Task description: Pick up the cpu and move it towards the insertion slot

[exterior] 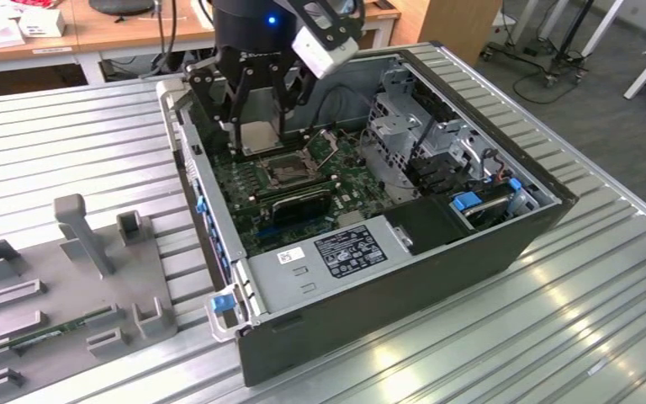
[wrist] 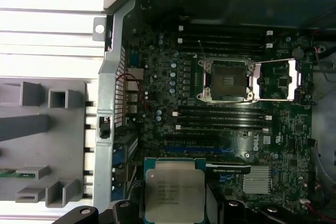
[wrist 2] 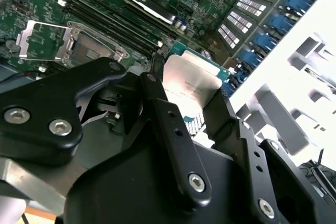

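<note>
While your gripper [exterior: 258, 135] is hanging inside the open computer case [exterior: 525, 227], its black fingers [wrist 2: 170, 124] are pinching the cpu [wrist: 175, 189] by two opposite edges, silvery top showing in both wrist views. You are holding the chip above the green motherboard [wrist: 157, 77], near the insertion slot [wrist: 228, 80] but not over it; that socket is lying uncovered, dark centre exposed, its metal frame swung open beside it.
</note>
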`<action>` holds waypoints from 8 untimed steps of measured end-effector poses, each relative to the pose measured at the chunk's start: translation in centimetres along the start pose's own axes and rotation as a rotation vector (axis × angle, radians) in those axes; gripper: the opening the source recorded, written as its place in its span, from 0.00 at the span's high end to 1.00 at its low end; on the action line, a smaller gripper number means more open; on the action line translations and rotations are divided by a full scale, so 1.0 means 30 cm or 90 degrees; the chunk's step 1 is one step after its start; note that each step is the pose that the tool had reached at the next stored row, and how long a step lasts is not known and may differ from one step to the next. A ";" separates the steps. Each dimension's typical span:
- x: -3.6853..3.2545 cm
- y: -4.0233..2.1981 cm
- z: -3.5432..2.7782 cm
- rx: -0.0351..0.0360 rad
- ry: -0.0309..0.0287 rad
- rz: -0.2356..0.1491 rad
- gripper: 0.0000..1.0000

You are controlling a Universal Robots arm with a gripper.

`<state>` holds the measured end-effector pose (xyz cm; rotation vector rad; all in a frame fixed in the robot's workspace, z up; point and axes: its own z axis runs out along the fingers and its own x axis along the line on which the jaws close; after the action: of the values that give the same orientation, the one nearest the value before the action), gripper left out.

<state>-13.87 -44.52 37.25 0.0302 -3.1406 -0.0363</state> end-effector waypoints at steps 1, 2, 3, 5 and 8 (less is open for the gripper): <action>-0.006 0.000 0.000 0.0000 0.0000 0.000 0.45; -0.013 0.000 0.000 0.0000 0.0000 0.000 0.45; -0.020 0.000 0.000 0.0000 0.0000 0.000 0.45; -0.033 -0.001 0.000 0.0000 0.0000 0.000 0.45; -0.053 -0.001 0.000 0.0000 0.0000 0.000 0.45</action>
<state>-12.28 -44.52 37.25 0.0300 -3.1406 -0.0363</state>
